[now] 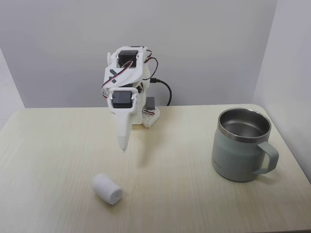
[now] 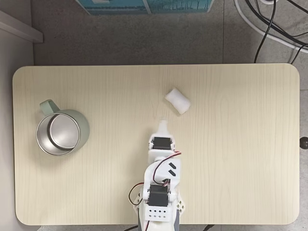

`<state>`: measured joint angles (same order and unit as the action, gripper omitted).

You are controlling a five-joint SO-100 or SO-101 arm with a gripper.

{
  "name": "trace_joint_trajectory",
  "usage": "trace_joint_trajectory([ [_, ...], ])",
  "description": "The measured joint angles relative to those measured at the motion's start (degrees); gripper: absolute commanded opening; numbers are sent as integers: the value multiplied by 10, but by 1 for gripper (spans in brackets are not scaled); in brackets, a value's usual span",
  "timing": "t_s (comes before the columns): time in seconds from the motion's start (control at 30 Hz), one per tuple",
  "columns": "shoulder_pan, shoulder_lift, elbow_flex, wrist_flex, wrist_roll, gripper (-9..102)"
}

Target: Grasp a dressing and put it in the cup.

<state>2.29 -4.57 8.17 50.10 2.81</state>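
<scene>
mid-table, the dressing (image 2: 178, 100) lies apart from the gripper (image 2: 163, 124).

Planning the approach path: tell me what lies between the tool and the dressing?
Nothing: bare tabletop separates the tool from the dressing, shown in both fixed views.

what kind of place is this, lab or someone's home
Likely a small lab or hobby bench, though I can't be sure: a bare pale wood table, plain white partition walls, and loose cables on a grey floor.
</scene>
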Motion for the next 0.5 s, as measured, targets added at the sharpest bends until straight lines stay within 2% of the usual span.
trace_joint_trajectory([
  [0.33,1,0,0,2,0,0],
  [0.5,1,-1,34,42,12,0],
])
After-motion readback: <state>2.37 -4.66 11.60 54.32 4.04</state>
